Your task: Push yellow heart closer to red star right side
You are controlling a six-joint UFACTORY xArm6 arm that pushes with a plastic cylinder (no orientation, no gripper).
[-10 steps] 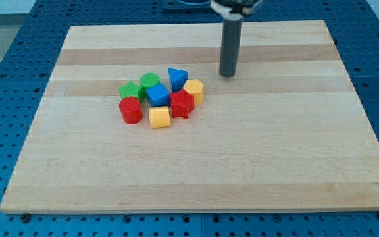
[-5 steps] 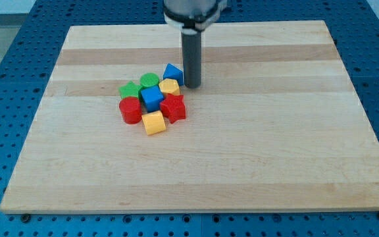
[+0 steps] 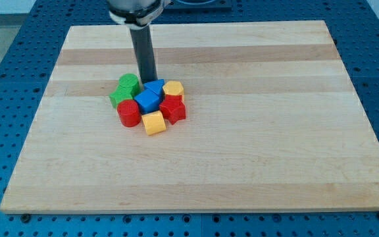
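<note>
The red star (image 3: 174, 108) lies at the right side of a tight cluster of blocks left of the board's middle. One yellow block (image 3: 173, 89) touches the star's top edge. A second yellow block (image 3: 153, 122) sits against the star's lower left. I cannot tell which of the two is the heart. My tip (image 3: 147, 80) is at the cluster's top edge, between a green block (image 3: 129, 84) and a blue block (image 3: 155, 86), touching or nearly touching them.
Another blue block (image 3: 147, 101) sits in the cluster's centre, with a red cylinder (image 3: 128, 113) and a second green block (image 3: 118, 99) on its left. The wooden board (image 3: 255, 145) lies on a blue perforated table.
My tip swept left from the upper right to the cluster's top. The upper yellow block, the blue blocks and the red star were pushed left, and the green blocks shifted left.
</note>
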